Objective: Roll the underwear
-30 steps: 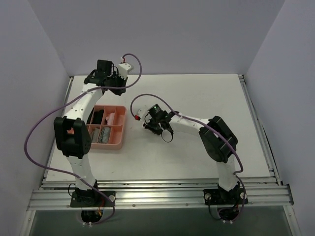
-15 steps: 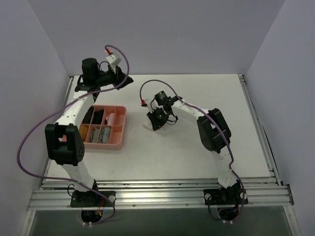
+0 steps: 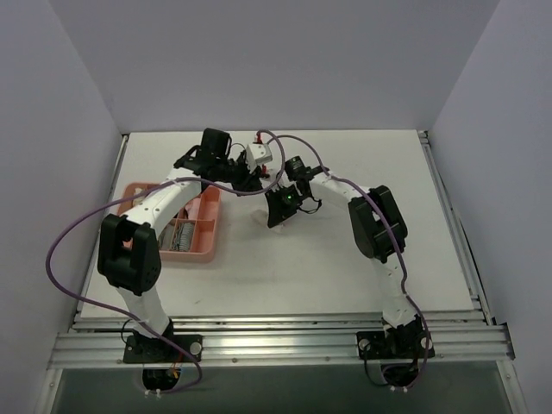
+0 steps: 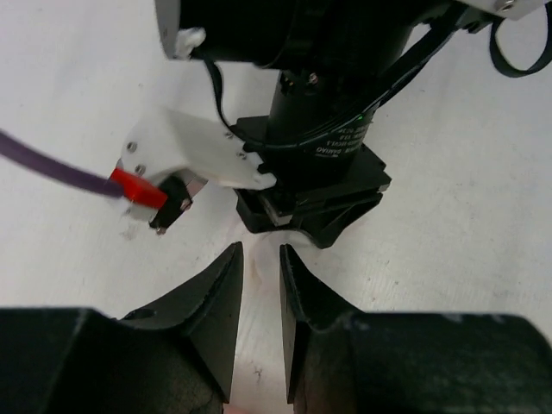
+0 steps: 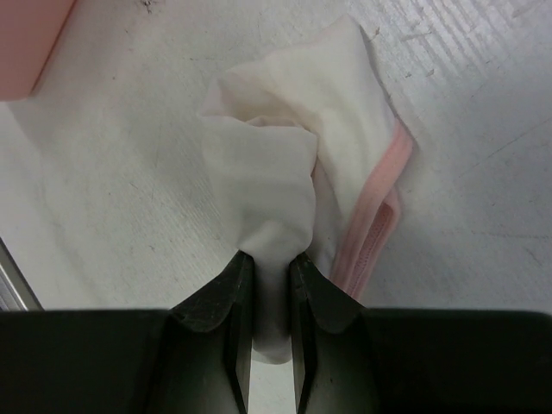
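The underwear (image 5: 293, 129) is a crumpled white cloth with pink trim along its right side, lying on the white table. My right gripper (image 5: 270, 256) is shut on a fold of it. In the top view the right gripper (image 3: 278, 211) points down at the table's middle, with a bit of the underwear (image 3: 260, 218) showing beside it. My left gripper (image 3: 250, 179) has reached across, close to the right one. In the left wrist view its fingers stand a narrow gap apart (image 4: 260, 250), facing the right gripper (image 4: 297, 216). A white fold runs toward its tips.
A pink compartment tray (image 3: 185, 252) holding rolled garments stands left of the grippers; its corner shows in the right wrist view (image 5: 26, 34). Purple cables loop over both arms. Grey walls close the table at the back and sides.
The left arm has swung from the back left corner across to the right gripper. The right gripper has barely moved and stays shut on the underwear.
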You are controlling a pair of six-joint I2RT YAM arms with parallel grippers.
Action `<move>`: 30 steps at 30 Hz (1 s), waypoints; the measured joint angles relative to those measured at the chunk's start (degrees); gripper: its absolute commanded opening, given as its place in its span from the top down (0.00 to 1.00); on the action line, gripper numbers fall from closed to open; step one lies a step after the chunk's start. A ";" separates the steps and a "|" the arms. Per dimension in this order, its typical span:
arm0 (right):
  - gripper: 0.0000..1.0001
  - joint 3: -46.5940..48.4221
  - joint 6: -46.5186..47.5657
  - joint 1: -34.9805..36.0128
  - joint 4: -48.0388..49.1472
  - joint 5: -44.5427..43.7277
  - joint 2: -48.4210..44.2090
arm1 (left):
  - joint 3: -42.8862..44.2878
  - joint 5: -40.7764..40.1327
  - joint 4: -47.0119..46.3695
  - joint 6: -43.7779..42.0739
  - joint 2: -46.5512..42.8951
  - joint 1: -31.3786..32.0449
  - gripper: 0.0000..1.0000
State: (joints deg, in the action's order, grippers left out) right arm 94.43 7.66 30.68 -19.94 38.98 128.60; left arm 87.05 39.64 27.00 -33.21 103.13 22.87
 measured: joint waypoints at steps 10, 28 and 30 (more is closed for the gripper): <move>1.00 -8.70 -9.29 -2.01 12.61 8.57 -1.36 | -13.38 -8.31 -15.67 23.74 -4.85 0.13 0.77; 1.00 -14.34 -20.87 -3.37 23.58 17.29 -0.68 | -35.67 -14.43 -51.74 46.34 -3.41 2.27 0.84; 1.00 -14.69 -21.81 -3.37 24.28 17.44 -0.68 | -37.86 -14.69 -53.66 47.17 -3.04 2.54 0.84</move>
State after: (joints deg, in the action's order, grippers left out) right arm 79.75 -14.15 27.31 4.34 56.42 127.92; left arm 49.19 24.95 -26.65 13.96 100.09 25.41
